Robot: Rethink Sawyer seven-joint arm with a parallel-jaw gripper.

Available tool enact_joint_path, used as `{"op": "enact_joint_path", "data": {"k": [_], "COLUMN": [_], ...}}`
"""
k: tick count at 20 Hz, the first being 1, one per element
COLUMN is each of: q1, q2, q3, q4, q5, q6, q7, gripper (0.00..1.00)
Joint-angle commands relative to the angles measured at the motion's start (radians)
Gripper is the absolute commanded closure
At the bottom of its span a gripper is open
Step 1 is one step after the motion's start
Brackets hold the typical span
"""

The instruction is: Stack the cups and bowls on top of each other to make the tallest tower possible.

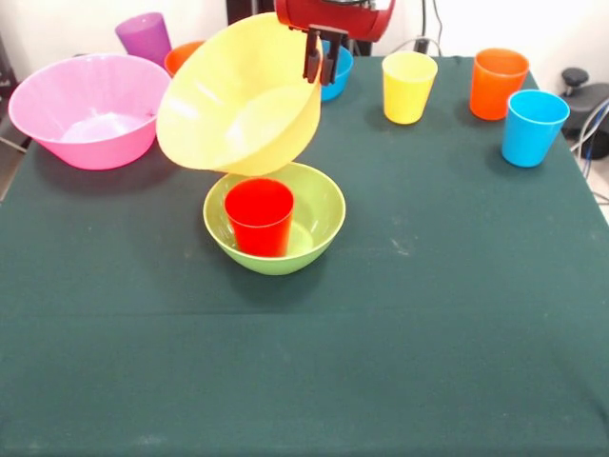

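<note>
My gripper (pixel 321 61) is shut on the rim of the large yellow-orange bowl (pixel 238 100), which hangs tilted in the air, its opening facing the camera. Just below it the lime green bowl (pixel 319 214) sits on the table with the red cup (pixel 259 217) upright inside it. The pink bowl (pixel 90 109) rests at the left. Behind it stand the purple cup (pixel 145 38) and a partly hidden small orange bowl (pixel 181 55). A blue cup (pixel 338 71) peeks out behind my gripper. The yellow cup (pixel 408 86), orange cup (pixel 498 83) and light blue cup (pixel 533 127) stand at the back right.
A dark green cloth (pixel 428 314) covers the table. Black cables and a dark object (pixel 585 100) lie beyond the right edge.
</note>
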Motion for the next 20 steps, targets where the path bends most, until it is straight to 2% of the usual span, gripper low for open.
{"op": "enact_joint_path", "data": {"k": [1,13,20], "q1": [0.021,0.032,0.031], "q2": [0.029,0.023,0.069], "q3": [0.036,0.027,0.029], "q4": [-0.101,-0.141,-0.149], "q5": [0.002,-0.009,-0.024], "q6": [0.137,0.192,0.134], "q7": [-0.004,-0.004,0.001], "gripper": [1.0,1.0,1.0]}}
